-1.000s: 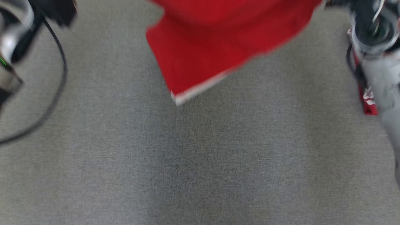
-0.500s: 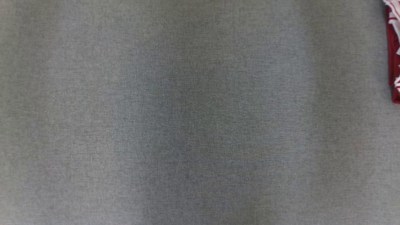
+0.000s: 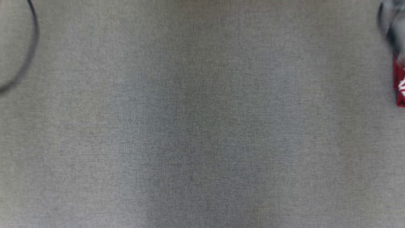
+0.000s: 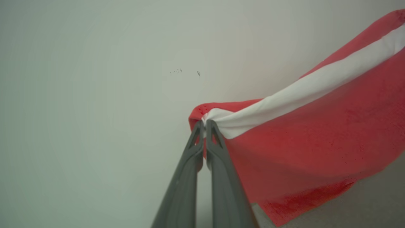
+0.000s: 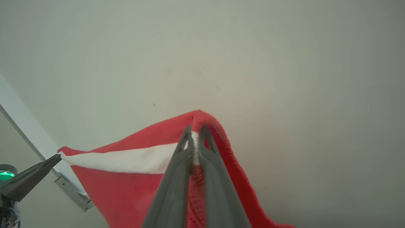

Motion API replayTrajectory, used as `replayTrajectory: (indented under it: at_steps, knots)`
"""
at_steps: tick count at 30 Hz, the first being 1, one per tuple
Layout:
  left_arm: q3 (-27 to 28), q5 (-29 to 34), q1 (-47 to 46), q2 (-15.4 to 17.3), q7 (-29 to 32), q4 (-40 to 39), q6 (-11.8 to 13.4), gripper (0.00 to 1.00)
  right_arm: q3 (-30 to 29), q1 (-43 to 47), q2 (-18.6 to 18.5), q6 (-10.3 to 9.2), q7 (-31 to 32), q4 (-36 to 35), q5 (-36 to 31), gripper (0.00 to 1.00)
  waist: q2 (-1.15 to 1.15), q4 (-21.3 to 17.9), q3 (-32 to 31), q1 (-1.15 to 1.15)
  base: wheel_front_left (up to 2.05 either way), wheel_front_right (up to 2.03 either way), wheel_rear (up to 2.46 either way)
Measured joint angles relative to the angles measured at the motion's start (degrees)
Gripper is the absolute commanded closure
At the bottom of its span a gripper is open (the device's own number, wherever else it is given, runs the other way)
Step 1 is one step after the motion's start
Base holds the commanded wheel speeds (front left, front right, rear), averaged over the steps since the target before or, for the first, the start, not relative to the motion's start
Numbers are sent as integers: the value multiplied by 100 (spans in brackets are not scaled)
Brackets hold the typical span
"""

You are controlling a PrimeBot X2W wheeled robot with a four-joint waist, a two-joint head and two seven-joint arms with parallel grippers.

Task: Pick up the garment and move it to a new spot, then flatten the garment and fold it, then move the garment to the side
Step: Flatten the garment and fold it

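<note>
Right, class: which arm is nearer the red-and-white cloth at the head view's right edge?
Right. The right arm shows blurred just beyond the cloth; the left arm's cable curves at the grey surface's far left.

The garment (image 4: 316,133) is red with one broad white band along its edge. My left gripper (image 4: 204,124) and right gripper (image 5: 195,131) are both dark grey. The table (image 3: 202,126) is a mottled grey weave. At its right edge a cloth (image 3: 400,91) shows dark red with white marks. The cable (image 3: 33,41) at far left is black, and the wall (image 4: 95,79) is pale grey-white.
</note>
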Motion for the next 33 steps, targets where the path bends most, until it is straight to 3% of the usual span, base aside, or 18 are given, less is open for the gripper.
replayTrajectory:
  at_steps: [4,7,14,17,22,26,33]
  knots:
    - [276,-334,1046,31,-98,-378,147,100,397,939,-405,0,-163,-624,213,100,-1,-20,-244,-1,0,0,0]
    - [739,-432,1990,-56,-100,-1014,408,100,668,1797,-733,0,-369,-1125,386,100,-1,-21,-472,-1,0,0,0]
    - [1429,-124,4609,-143,-113,-2364,964,100,1037,3691,-1176,0,-770,-2015,770,100,-2,-25,-1032,-2,0,0,0]
    - [1673,-60,5576,-179,-114,-2780,1093,100,1158,4383,-1313,0,-856,-2296,794,100,-3,-34,-1261,-3,0,0,0]
    - [2131,5,6926,-214,-114,-2937,1046,100,1294,5370,-1389,0,-914,-2665,787,100,-3,-51,-1597,-2,0,0,0]
    - [2514,102,7744,-346,-114,-2864,840,100,1248,6139,-1495,0,-929,-2797,767,100,-3,-52,-1839,-2,0,0,0]
    - [3118,501,8597,-623,-114,-2594,544,100,1110,7283,-1571,0,-929,-2949,791,100,-2,-20,-2224,-2,0,0,0]
